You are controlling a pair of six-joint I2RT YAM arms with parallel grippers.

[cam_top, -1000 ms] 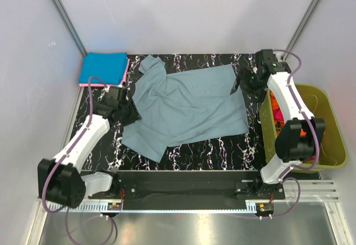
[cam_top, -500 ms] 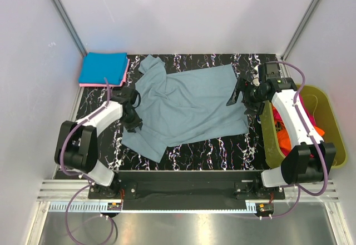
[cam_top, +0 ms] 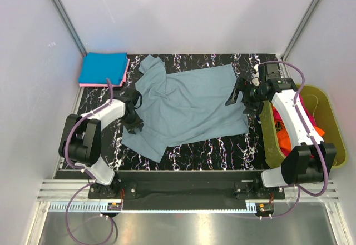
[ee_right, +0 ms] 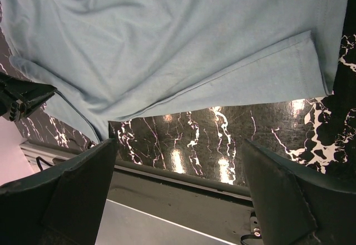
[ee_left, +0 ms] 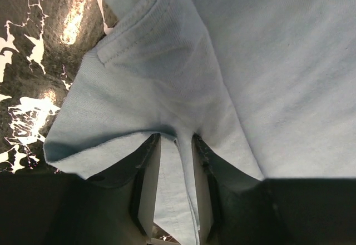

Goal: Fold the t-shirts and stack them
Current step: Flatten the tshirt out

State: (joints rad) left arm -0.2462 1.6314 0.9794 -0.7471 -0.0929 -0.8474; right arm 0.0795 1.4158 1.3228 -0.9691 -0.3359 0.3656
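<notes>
Currently the grey-blue t-shirt [cam_top: 189,109] lies spread out on the black marbled table [cam_top: 222,148], rumpled along its left side. Left gripper [ee_left: 174,148]: jaws closed to a narrow gap, about to pinch a fold at the shirt's left edge. Right gripper [ee_right: 179,145]: jaws spread wide, holding nothing, positioned above the shirt's right hem. A folded bright blue shirt [cam_top: 103,67] lies on a pink shirt [cam_top: 127,71] at the far-left corner.

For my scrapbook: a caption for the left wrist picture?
Left end effector is about to pinch a fold of the grey-blue t-shirt on the marbled table.
</notes>
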